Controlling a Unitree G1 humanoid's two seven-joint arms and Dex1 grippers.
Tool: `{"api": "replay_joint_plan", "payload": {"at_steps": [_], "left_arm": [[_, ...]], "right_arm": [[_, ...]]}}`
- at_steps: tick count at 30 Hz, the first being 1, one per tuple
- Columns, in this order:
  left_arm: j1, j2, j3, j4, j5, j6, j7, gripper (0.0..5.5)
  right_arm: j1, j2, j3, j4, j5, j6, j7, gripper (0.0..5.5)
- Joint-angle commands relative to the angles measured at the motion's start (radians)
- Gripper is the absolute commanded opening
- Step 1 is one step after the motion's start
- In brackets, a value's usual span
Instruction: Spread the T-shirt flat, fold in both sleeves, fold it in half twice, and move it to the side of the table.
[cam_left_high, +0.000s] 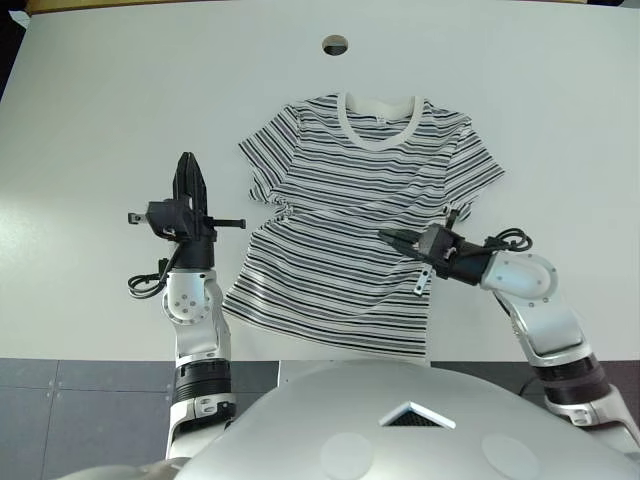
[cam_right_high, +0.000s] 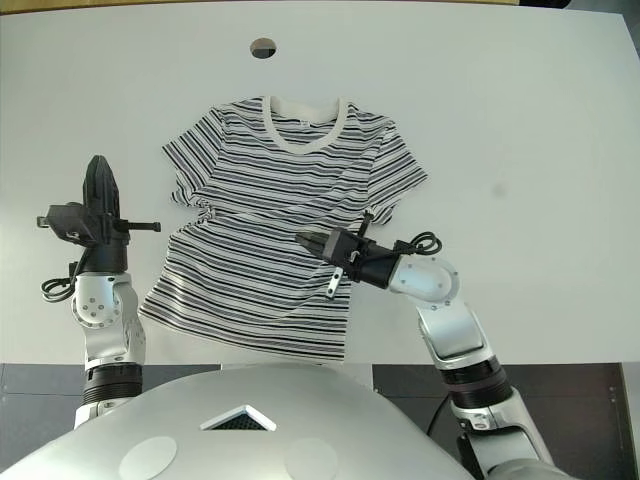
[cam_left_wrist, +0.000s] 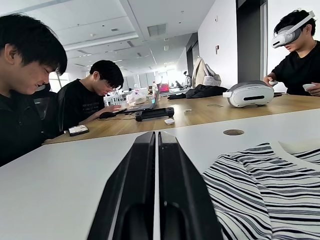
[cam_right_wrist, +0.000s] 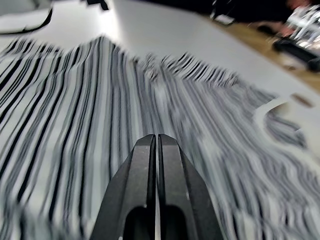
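Note:
A black-and-white striped T-shirt (cam_left_high: 350, 225) with a white collar lies face up on the white table (cam_left_high: 120, 110), collar toward the far edge; its left sleeve (cam_left_high: 262, 160) is bunched near the armpit. My left gripper (cam_left_high: 186, 165) points toward the far edge over bare table, just left of the shirt, fingers shut and empty (cam_left_wrist: 157, 137). My right gripper (cam_left_high: 387, 236) hovers over the shirt's lower right part, pointing left, fingers shut with nothing between them (cam_right_wrist: 156, 140).
A round cable hole (cam_left_high: 335, 45) sits in the table beyond the collar. Bare table stretches to both sides of the shirt. The near table edge runs just under the shirt's hem (cam_left_high: 330, 340). People sit at desks in the room behind.

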Motion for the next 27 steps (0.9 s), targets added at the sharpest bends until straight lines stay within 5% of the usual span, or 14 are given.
{"api": "replay_joint_plan", "payload": {"at_steps": [1,9,18,27], "left_arm": [[-0.015,0.003,-0.007,0.008,0.012,0.003,0.009,0.14],[-0.019,0.005,-0.010,0.009,0.008,0.005,0.012,0.14],[-0.016,0.004,-0.011,0.001,0.006,0.009,0.012,0.14],[-0.016,0.007,-0.009,0.002,0.003,0.010,0.010,0.14]], "right_arm": [[0.032,-0.076,0.028,-0.010,-0.019,0.012,0.053,0.10],[0.053,-0.212,0.104,0.016,-0.125,0.050,0.126,0.10],[0.117,-0.440,0.066,0.009,-0.142,0.024,0.206,0.10],[0.122,-0.496,0.009,0.037,-0.105,0.005,0.215,0.10]]}}
